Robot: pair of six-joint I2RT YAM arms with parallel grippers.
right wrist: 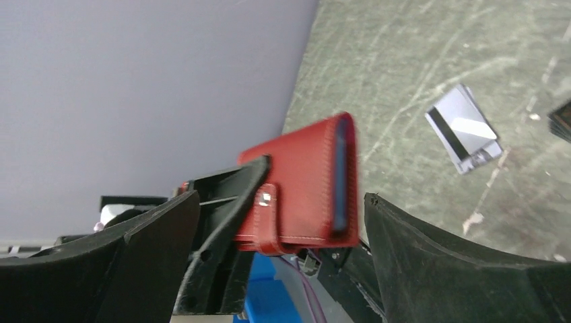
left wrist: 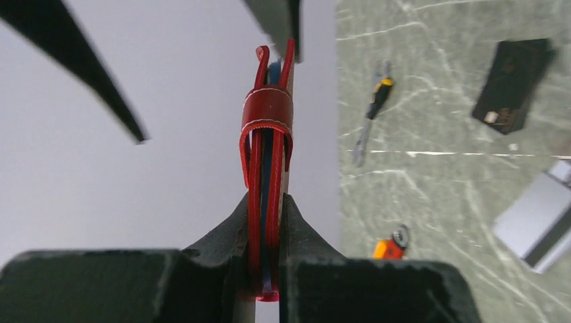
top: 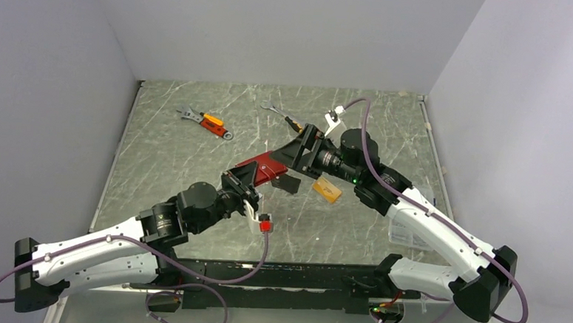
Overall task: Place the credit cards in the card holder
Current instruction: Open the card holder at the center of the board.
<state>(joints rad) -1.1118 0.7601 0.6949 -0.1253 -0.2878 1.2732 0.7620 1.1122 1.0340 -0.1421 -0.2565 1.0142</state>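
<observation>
Card holder (left wrist: 267,113) pinched in left hand (left wrist: 268,205); right hand (right wrist: 279,210) wide, apparently not touching.

Your left arm (top: 93,259) stretched forward-right; left gripper (left wrist: 269,202) fingers clamped tight on edge of card holder (left wrist: 268,121). Your right arm (top: 435,232) reaching inward-left; right gripper (right wrist: 283,196) fingers spread wide, either side of it.

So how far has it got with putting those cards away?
Nothing looks finished yet: the orange card, the black card and the silver-grey card all lie on the table. In hand: the left gripper is shut on the red card holder, holding it up, and the open right gripper has a finger on either side of it. Left to do: getting all three cards into the holder.
</observation>
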